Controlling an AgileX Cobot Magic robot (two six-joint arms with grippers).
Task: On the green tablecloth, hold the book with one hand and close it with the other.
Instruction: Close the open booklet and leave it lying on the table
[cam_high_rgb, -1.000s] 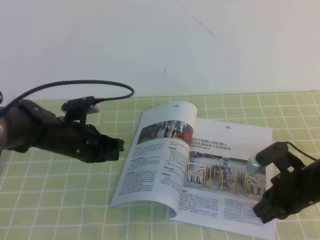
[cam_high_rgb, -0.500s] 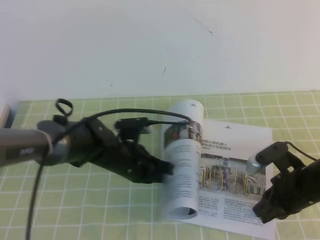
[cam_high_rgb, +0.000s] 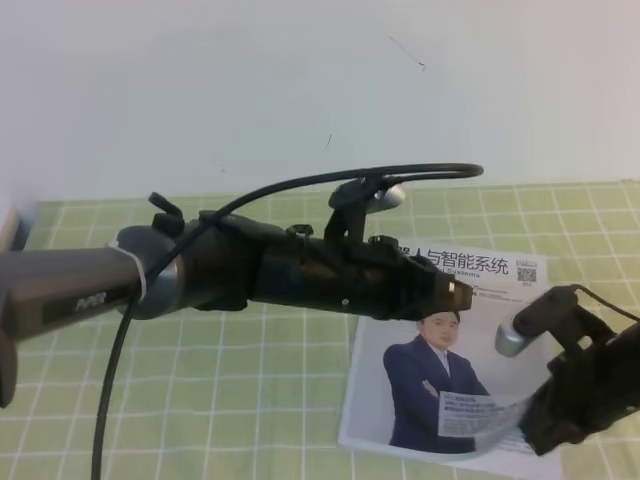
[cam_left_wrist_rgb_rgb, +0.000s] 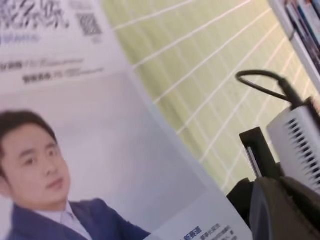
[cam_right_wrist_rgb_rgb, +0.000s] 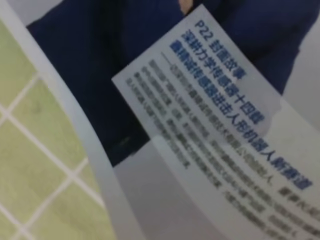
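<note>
The book (cam_high_rgb: 430, 385) lies closed on the green tablecloth (cam_high_rgb: 250, 380), cover up, showing a man in a dark blue suit, a black title and a QR code. My left gripper (cam_high_rgb: 458, 296) reaches across from the left and rests over the cover's upper part; its fingers look shut and empty. My right gripper (cam_high_rgb: 545, 435) presses on the book's lower right corner, where the cover curls up slightly; its fingers do not show. The left wrist view shows the cover (cam_left_wrist_rgb_rgb: 100, 150) close up, and so does the right wrist view (cam_right_wrist_rgb_rgb: 225, 125).
The left arm's long dark body and its looping cable (cam_high_rgb: 300, 185) span the cloth's left half. A white wall (cam_high_rgb: 300, 80) stands behind the table. The right arm's camera housing (cam_left_wrist_rgb_rgb: 295, 145) shows in the left wrist view.
The left arm swept right across the book and pushed the left pages over, so the book went from open to closed with its cover up. The right gripper stayed on the lower right corner.
</note>
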